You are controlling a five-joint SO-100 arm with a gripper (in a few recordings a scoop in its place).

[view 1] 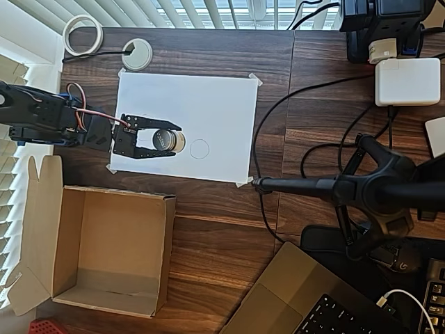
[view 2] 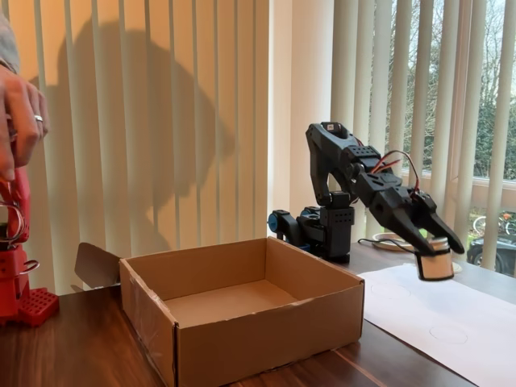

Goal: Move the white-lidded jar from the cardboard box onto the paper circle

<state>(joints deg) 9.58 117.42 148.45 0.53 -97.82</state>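
Observation:
My black gripper (view 1: 174,140) is shut on the white-lidded jar (view 1: 169,142), one finger on each side of it. In the fixed view the jar (view 2: 436,264) hangs in the gripper (view 2: 439,248) clear above the white sheet (view 2: 451,314). The paper circle (view 1: 199,149) is a thin pencil outline just right of the jar in the overhead view, and lies on the sheet below it in the fixed view (view 2: 448,332). The cardboard box (view 1: 167,243) stands open and empty at the lower left, and in the foreground of the fixed view (view 2: 242,330).
A white grommet ring (view 1: 137,53) and a roll of tape (view 1: 83,35) lie beyond the sheet. A black camera stand (view 1: 375,191) with cables reaches in from the right. A white charger (view 1: 407,81) and a laptop (view 1: 306,299) sit on the right half.

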